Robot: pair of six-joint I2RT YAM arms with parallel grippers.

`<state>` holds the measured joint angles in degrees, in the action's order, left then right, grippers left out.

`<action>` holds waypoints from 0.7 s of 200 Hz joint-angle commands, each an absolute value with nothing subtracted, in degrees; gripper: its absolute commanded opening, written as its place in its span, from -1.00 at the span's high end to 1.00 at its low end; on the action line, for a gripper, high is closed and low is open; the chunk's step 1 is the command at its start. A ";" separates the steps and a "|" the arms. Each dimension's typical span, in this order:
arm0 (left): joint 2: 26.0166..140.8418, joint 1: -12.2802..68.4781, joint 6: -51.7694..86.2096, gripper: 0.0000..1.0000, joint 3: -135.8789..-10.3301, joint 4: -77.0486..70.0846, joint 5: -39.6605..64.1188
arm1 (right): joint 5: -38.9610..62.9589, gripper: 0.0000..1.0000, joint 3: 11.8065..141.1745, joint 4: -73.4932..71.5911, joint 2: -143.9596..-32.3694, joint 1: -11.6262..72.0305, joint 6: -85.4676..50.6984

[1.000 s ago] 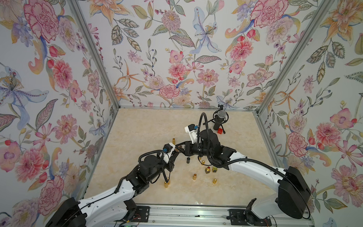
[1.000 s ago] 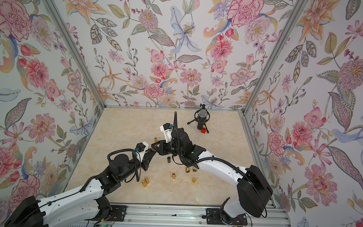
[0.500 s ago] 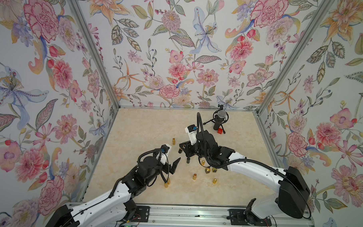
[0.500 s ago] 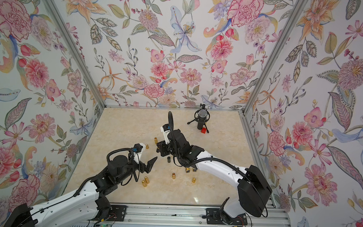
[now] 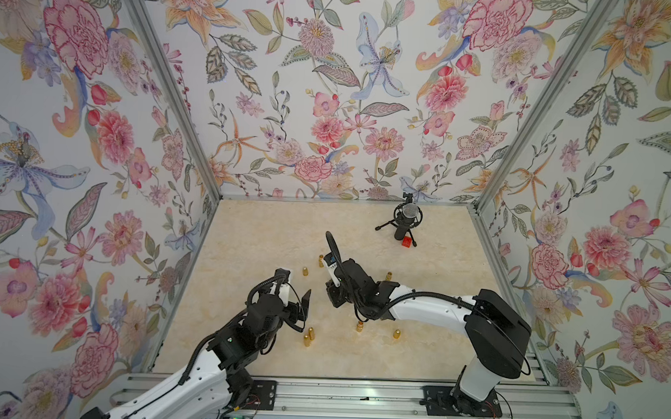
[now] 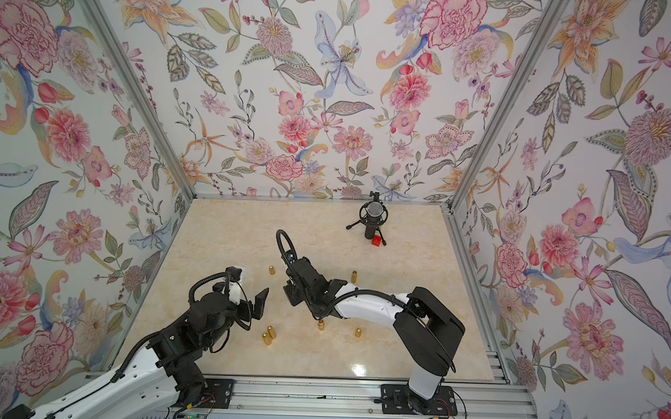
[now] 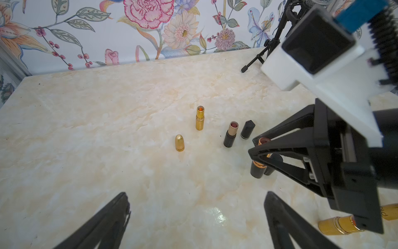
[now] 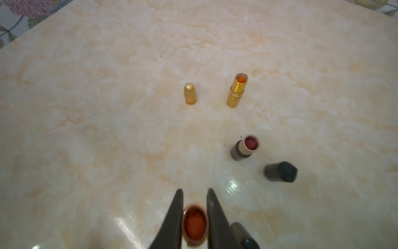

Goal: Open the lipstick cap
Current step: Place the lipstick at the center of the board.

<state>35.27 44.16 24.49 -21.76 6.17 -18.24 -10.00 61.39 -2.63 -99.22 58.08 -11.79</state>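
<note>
We look down into a booth whose back wall (image 5: pixel 330 103) and side walls (image 5: pixel 59 170) are papered with large pink, orange and blue flowers on white. Grey metal posts (image 5: pixel 176 97) run up the two back corners. The floor is a glossy cream, marble-patterned tabletop (image 5: pixel 256 230), and we catch a bright glare spot (image 6: pixel 359 369) near its front edge. A ribbed aluminium rail (image 5: pixel 358 401) closes the front. A small black microphone (image 5: pixel 406 216) on a tripod stands near the back wall, with a red block (image 5: pixel 406 243) at its foot.

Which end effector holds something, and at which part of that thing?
The right end effector pinches an uncapped lipstick by its upper tube, near the rim. The left end effector is open and empty.
</note>
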 commanded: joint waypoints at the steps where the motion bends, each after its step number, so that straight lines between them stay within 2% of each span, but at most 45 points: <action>1: 33.11 43.76 27.72 -0.98 -22.33 9.51 -22.28 | -11.82 0.65 59.32 -9.26 -100.82 58.95 -9.14; 140: 33.13 43.81 28.75 -0.98 -23.07 10.79 -21.64 | -10.62 0.63 56.52 -17.61 -108.29 57.99 -10.63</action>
<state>33.10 44.14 27.51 -21.76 10.09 -21.23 -10.90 57.60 -14.61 -107.11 58.41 -10.28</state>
